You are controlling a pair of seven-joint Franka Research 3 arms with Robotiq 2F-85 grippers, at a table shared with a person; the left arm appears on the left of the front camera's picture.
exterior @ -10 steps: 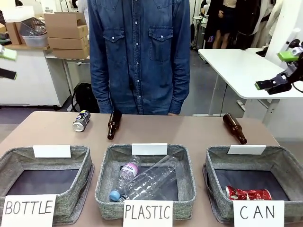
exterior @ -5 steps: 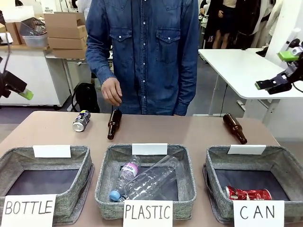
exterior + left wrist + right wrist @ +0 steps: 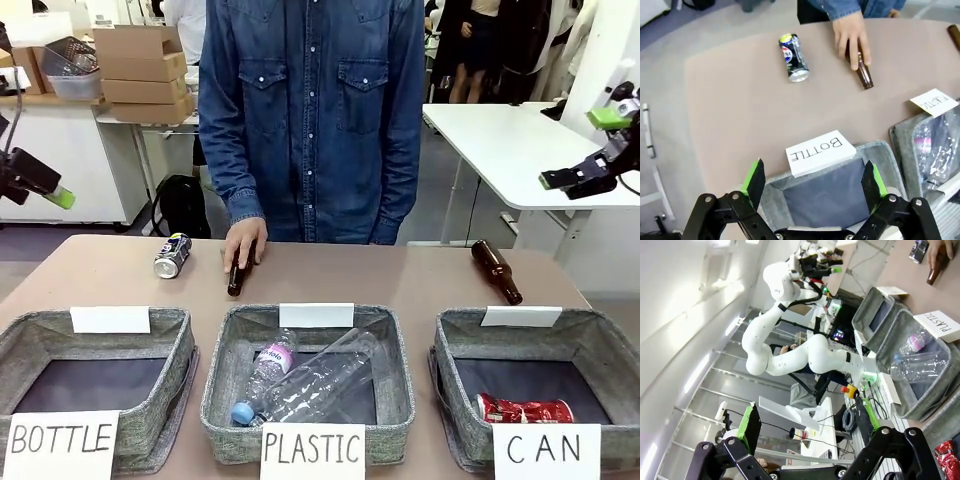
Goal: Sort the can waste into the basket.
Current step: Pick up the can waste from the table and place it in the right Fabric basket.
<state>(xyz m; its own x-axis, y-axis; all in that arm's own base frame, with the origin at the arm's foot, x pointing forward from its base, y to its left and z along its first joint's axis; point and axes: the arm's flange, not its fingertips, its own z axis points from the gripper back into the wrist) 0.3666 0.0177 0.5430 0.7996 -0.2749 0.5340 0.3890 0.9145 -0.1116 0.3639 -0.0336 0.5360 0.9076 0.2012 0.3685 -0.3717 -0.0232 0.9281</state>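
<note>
Left end effector [image 3: 814, 165] released, fingers spread wide with nothing between them, hanging in the air off the left side of the table [image 3: 400, 275], right above the BOTTLE basket [image 3: 168, 388]. Same deal with the right end effector [image 3: 577, 149]: released, nothing gripped, parked high on the far right, well apart from everything on the table.

Got 2 cans here. Red can [image 3: 524, 409], crushed, lying on its side at the near end of the CAN basket [image 3: 600, 345], just behind the white "CAN" card [image 3: 546, 452]. Dark blue and silver can [image 3: 172, 255] out on the far left of the table, on its side, not in any basket and well apart from the CAN basket on the right.

Just right of that can, a person's hand [image 3: 244, 242] resting on top of a brown bottle [image 3: 236, 276] lying flat. 1 more brown bottle [image 3: 496, 270] lying on the far right, just beyond the CAN basket. In the middle, the PLASTIC basket [image 3: 222, 390] with 2 clear plastic bottles [image 3: 320, 380] inside.
</note>
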